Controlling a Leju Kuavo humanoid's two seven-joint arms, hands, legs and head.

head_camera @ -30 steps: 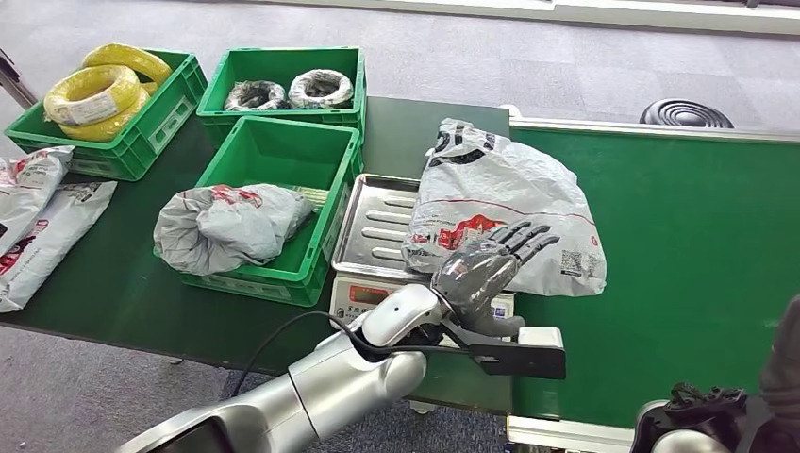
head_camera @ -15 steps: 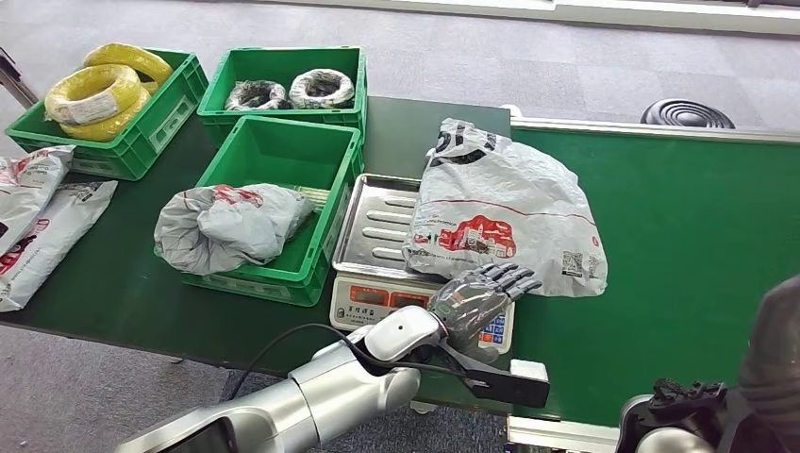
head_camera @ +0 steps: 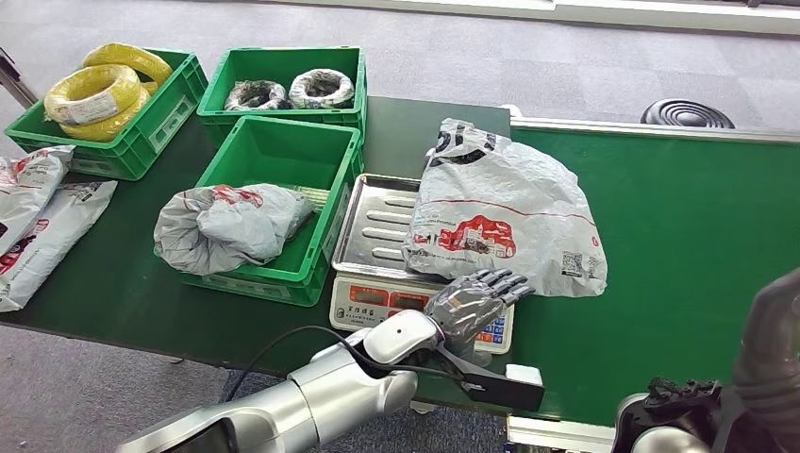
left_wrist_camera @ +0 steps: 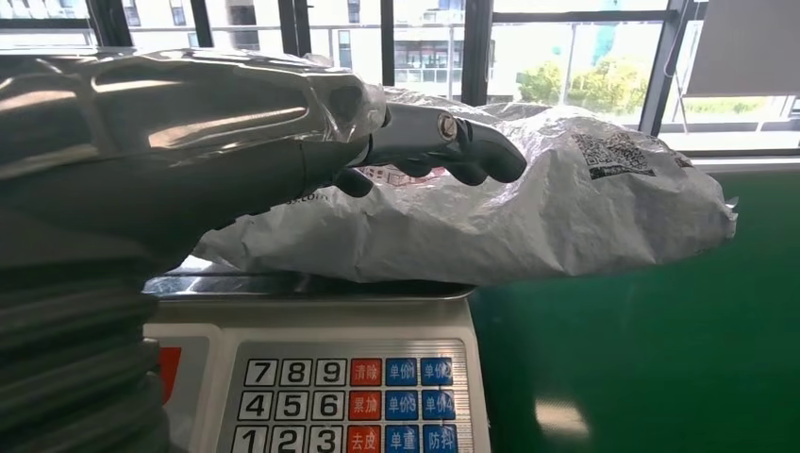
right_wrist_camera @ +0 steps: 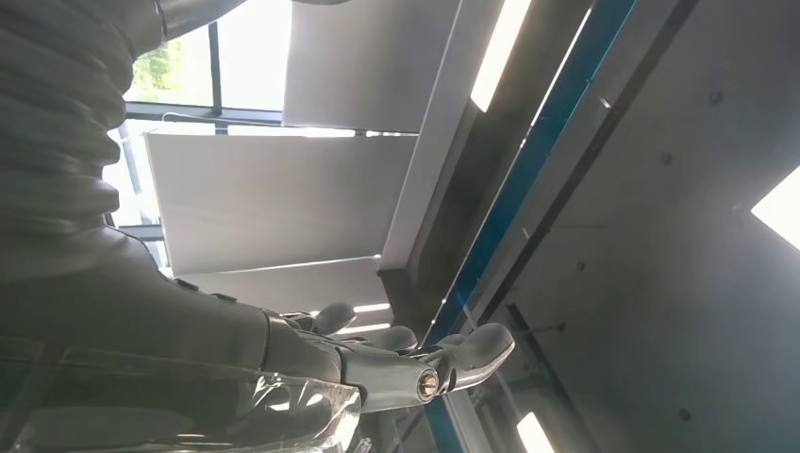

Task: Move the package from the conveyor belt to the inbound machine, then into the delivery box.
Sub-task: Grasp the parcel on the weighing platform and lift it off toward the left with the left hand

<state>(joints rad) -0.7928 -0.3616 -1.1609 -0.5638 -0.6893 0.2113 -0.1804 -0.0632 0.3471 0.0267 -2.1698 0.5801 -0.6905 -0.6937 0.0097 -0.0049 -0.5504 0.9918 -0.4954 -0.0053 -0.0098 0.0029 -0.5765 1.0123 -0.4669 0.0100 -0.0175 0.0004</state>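
My left hand [head_camera: 470, 304] hovers over the keypad end of the scale [head_camera: 377, 247], fingers spread and holding nothing; in the wrist view the same hand [left_wrist_camera: 283, 142] reaches toward the package [left_wrist_camera: 528, 208], its dark fingertips [left_wrist_camera: 481, 156] just in front of the bag, and I cannot tell whether they touch it. The package [head_camera: 502, 209], a crumpled grey plastic mailer with red print, lies half on the scale's steel tray and half on the green conveyor belt [head_camera: 689, 236] to the right of the scale. My right hand [right_wrist_camera: 396, 363] points up at the ceiling, fingers loosely extended and apart, with nothing in it. Just left of the scale stands a green crate [head_camera: 247, 156] with another grey bag [head_camera: 226, 222] slumped over its front edge; beyond the scale, a second crate [head_camera: 288, 66] holds dark cable coils [head_camera: 288, 92]; far left of the scale, a third crate [head_camera: 151, 123] holds yellow coils [head_camera: 94, 94]. Two more mailers [head_camera: 38, 217] lie flat on the table at the far left.
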